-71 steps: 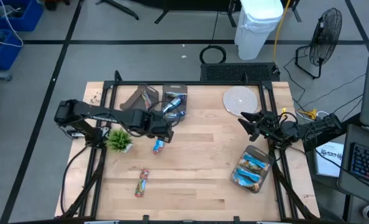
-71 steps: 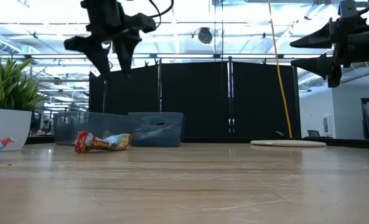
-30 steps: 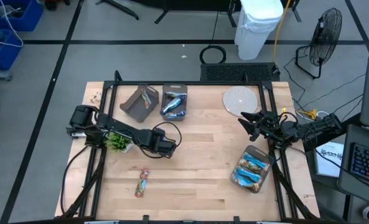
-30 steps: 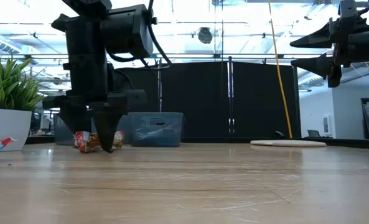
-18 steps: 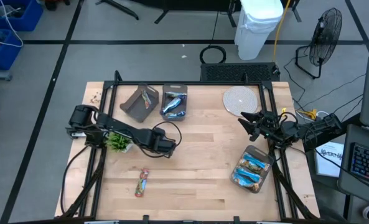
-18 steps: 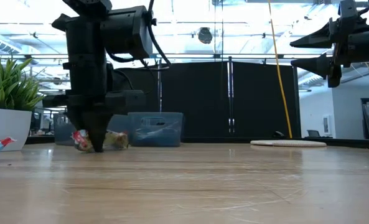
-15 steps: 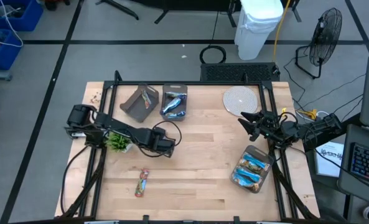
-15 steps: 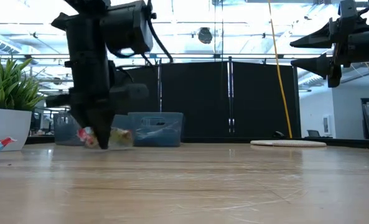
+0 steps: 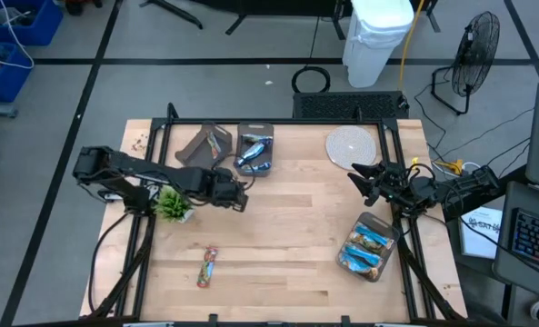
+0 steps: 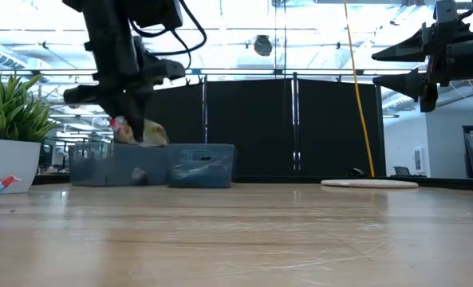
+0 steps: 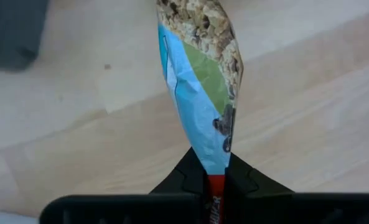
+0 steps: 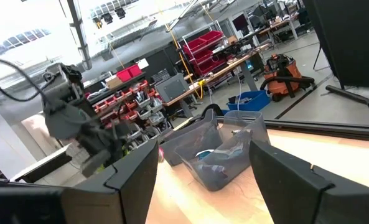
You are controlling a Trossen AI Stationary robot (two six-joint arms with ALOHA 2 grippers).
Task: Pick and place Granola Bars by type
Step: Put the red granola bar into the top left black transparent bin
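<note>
Held bar: a granola bar [image 11: 200,93] in a crinkled glossy wrapper – light blue, a green patch, a printed oat pattern at one end, red at the pinched end.
Held bar, place: lifted clear of the tabletop [image 9: 287,236], seen in the low view above the level of the two far bins.
Left claw [image 10: 132,137]: closed tight on the red end of the held bar; the dark fingers [image 11: 187,177] meet in a narrow wedge.
Left claw, place: over the tabletop's left half, just beside the small green plant [image 9: 172,204] and near the two far bins.
Loose bar [image 9: 207,267]: flat, red-and-pale wrapper, lying alone on the wood near the front-left.
Grey bin [image 9: 203,149]: rectangular, tilted, one bar visible inside.
Clear bin [image 9: 255,150]: translucent plastic, blue-wrapped bars inside, just beside the grey bin.
Third bin [image 9: 369,245]: clear, by the right edge – several blue-wrapped bars inside.
Right claw [image 9: 362,181]: jaws held apart, nothing between them; raised near the right edge, beside a round pale disc [image 9: 352,145].
Tabletop: pale wooden planks, smooth, in a black metal frame.
</note>
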